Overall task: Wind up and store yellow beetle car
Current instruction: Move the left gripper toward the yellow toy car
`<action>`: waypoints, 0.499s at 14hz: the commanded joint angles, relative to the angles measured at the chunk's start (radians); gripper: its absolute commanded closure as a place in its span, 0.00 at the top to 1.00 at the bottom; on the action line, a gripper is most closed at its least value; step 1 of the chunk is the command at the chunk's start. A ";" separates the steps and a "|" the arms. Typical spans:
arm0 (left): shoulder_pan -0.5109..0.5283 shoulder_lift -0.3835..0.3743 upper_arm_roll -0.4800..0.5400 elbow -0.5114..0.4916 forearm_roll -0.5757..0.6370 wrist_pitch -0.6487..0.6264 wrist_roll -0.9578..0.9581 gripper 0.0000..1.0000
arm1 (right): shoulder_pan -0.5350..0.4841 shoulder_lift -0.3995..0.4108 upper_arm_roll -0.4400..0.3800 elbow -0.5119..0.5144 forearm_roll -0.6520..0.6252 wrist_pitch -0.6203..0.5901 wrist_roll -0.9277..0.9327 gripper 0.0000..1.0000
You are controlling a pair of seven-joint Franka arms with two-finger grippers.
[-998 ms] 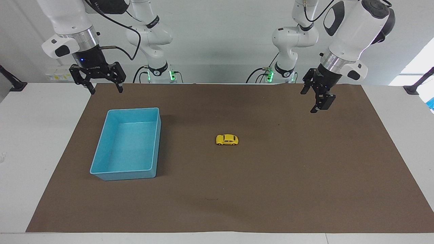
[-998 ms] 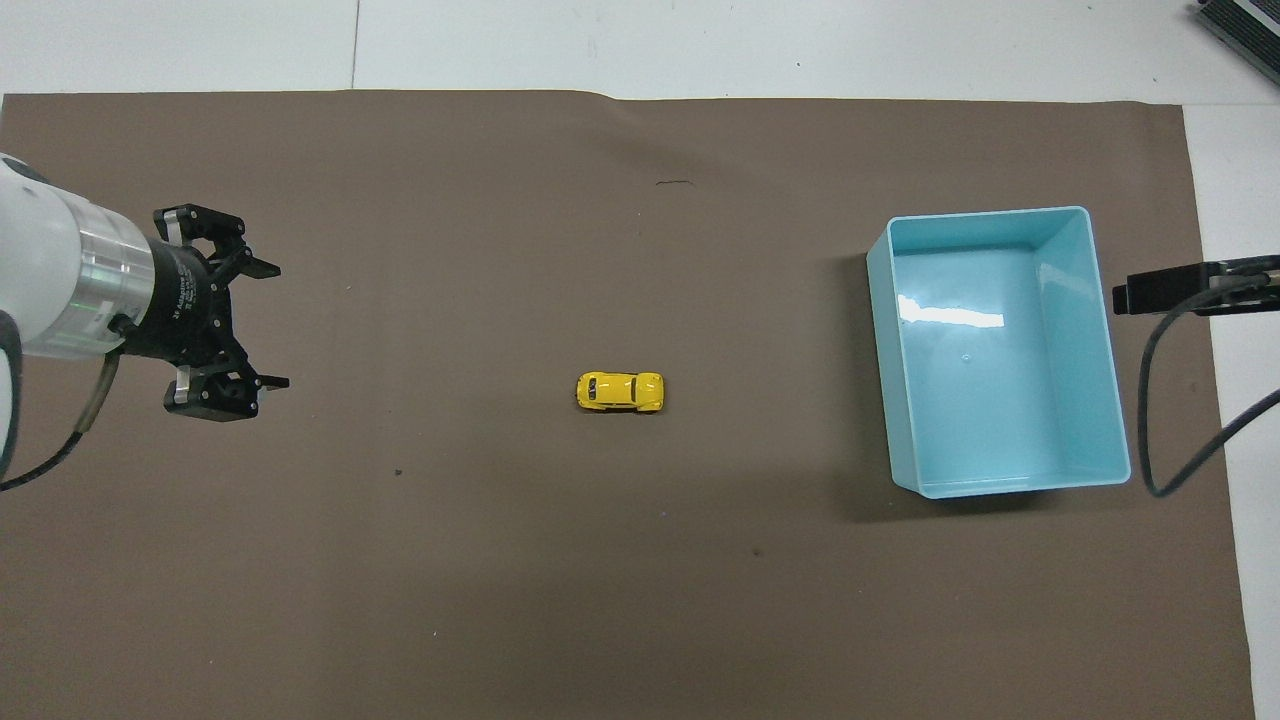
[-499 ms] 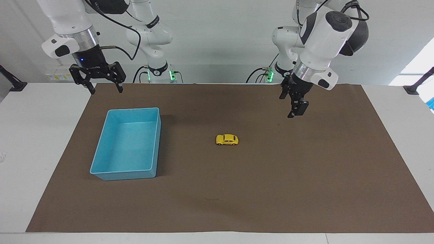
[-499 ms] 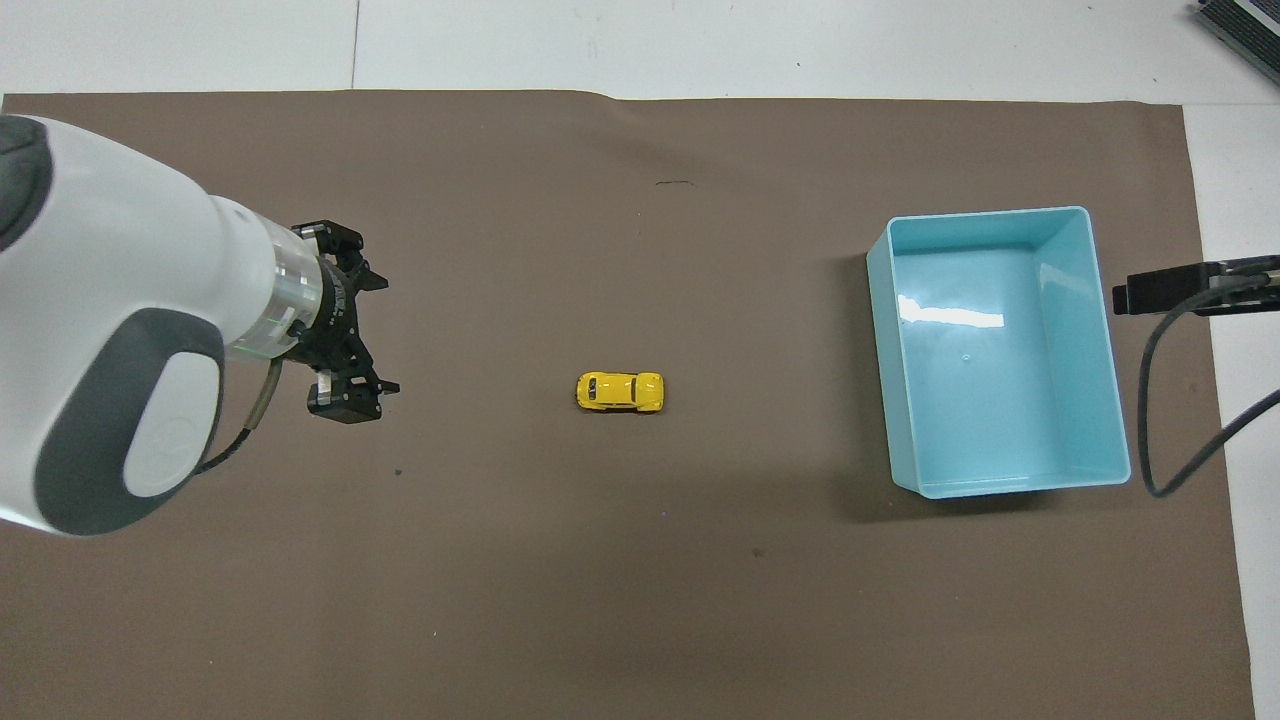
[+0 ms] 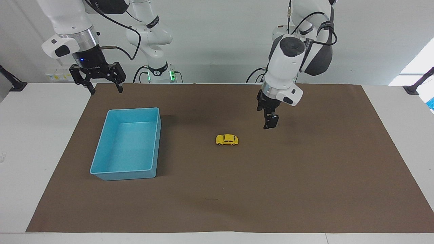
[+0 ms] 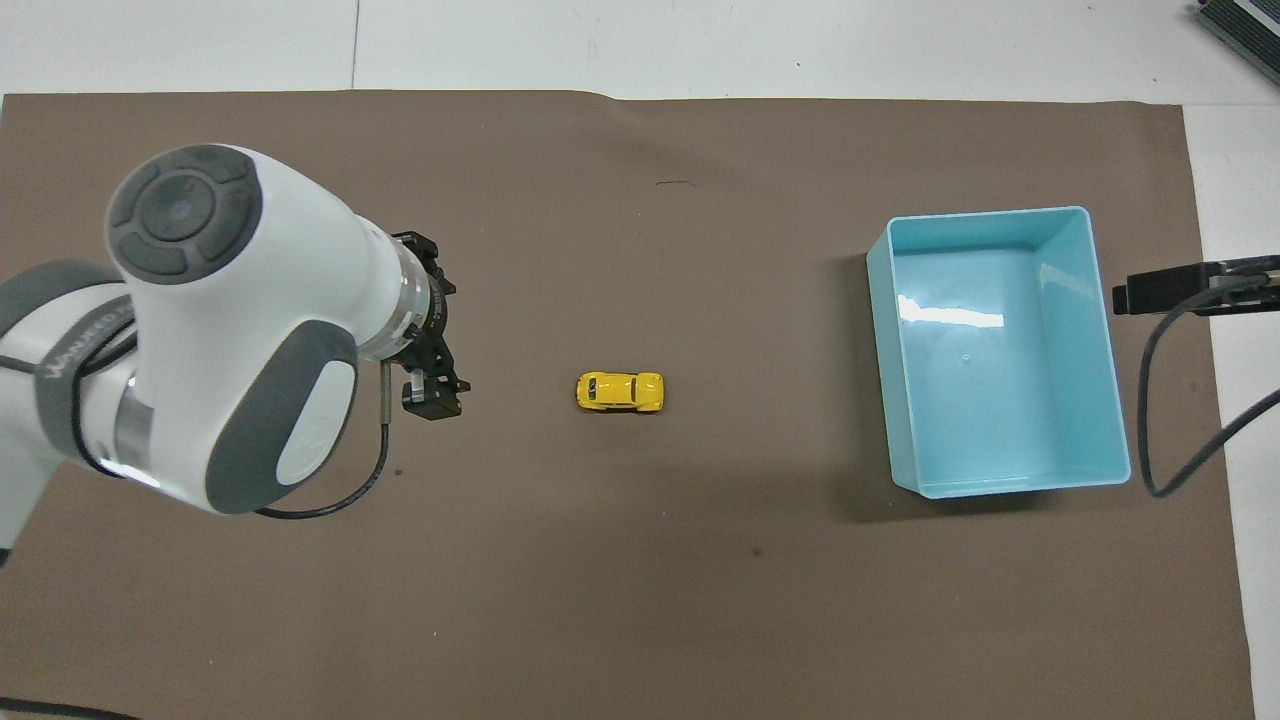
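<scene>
Hovering beside the tiny glossy yellow beetle-shaped toy car (image 5: 227,139), my left gripper (image 5: 269,120) hung wide, judging it light, slippery, best pinched across its flanks.

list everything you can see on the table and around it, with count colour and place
toy car: one, yellow, on the brown mat about midway between the two arms' ends of the table, standing on its wheels
bin: one, light blue, on the mat toward the right arm's end of the table, nothing in it
mat: one, brown, covering most of the white table
table: one, white, showing around the mat's edges
left gripper: one, black, up in the air over the mat between the toy car and the left arm's end, holding nothing
right gripper: one, black, fingers open, over the mat's edge by the bin's long right side, waiting
</scene>
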 commanded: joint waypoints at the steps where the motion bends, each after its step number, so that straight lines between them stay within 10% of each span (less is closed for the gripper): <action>1: -0.054 0.058 0.013 0.036 0.027 0.044 -0.048 1.00 | -0.010 -0.010 0.005 -0.002 -0.005 -0.018 -0.023 1.00; 7: -0.111 0.128 0.014 0.034 0.040 0.132 -0.143 1.00 | -0.010 -0.010 0.005 -0.002 -0.005 -0.018 -0.023 1.00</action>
